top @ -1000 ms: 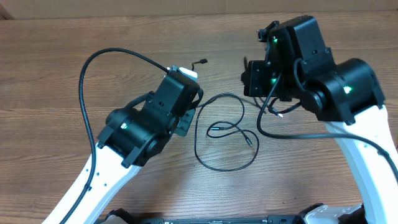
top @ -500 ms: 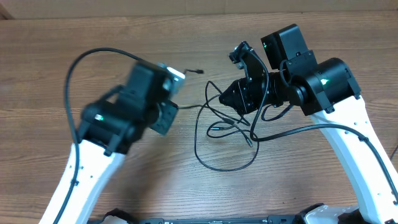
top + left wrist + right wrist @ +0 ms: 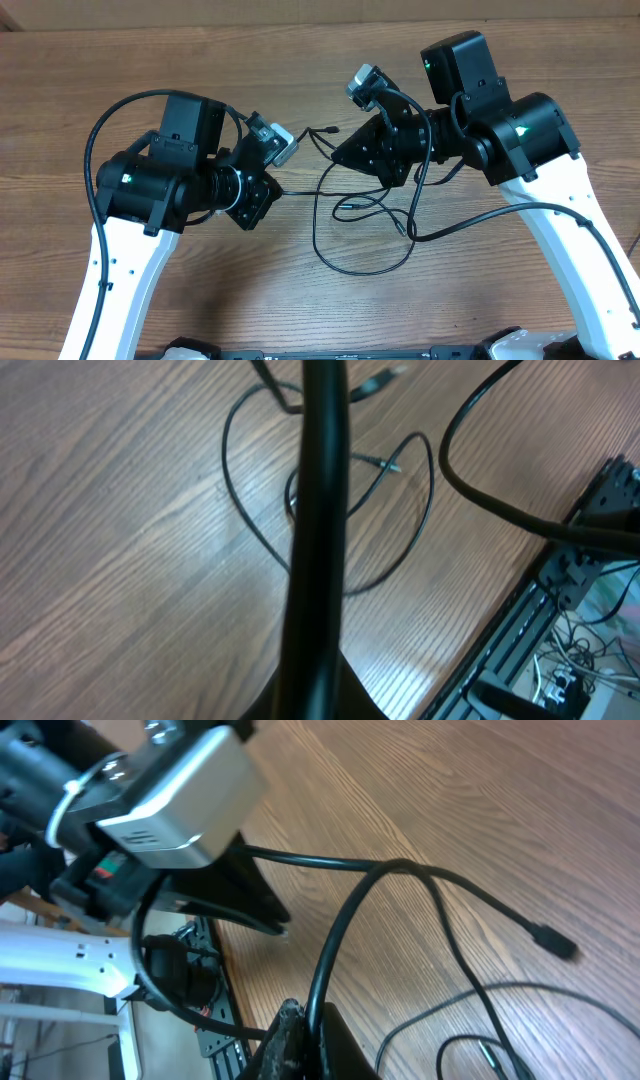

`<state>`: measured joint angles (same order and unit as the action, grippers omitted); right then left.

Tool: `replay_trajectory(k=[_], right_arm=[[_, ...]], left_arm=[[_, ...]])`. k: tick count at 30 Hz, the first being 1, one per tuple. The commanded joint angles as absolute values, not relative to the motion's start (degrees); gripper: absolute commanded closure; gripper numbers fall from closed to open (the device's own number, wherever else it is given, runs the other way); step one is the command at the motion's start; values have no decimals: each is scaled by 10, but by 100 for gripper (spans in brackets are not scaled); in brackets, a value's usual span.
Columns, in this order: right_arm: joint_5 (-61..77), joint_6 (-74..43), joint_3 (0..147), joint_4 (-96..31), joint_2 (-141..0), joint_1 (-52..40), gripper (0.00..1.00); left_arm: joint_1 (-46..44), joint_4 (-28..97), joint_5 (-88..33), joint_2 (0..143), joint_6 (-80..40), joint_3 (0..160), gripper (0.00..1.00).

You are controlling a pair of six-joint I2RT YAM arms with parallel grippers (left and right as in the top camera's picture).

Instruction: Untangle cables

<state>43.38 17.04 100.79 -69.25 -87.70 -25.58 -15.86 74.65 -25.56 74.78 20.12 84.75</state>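
— What do we see, biggest first?
— A wooden table (image 3: 120, 60). Then two robot arms, a left arm (image 3: 120, 270) and a right arm (image 3: 570, 230).
— And the thin black cables (image 3: 360, 272)?
— We count two, tangled in loops on the table by the right claw (image 3: 303, 1030). It is pinched tight on one. The left claw (image 3: 272, 190) is pinched on one too, near its plug (image 3: 327, 130).

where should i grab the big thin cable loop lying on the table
Grip the thin cable loop at its near arc, on the robot's side, from straight above, pinching across the cord. There it lies flat as a single strand, clear of crossings, plugs and arm wiring.
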Motion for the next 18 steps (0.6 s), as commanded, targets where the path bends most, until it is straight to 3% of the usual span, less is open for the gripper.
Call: replay_trajectory(k=[1,13,18], right_arm=[[474,207,1005,-688,-876,-254,94],[481,215,1005,-694,-876,-255,75],[464,215,1005,-688,-879,-270,69]], left_arm=[[-155,728,-286,762,191,855,96],[-154,699,-287,800,114,855,96],[-154,672,-359,800,102,855,96]])
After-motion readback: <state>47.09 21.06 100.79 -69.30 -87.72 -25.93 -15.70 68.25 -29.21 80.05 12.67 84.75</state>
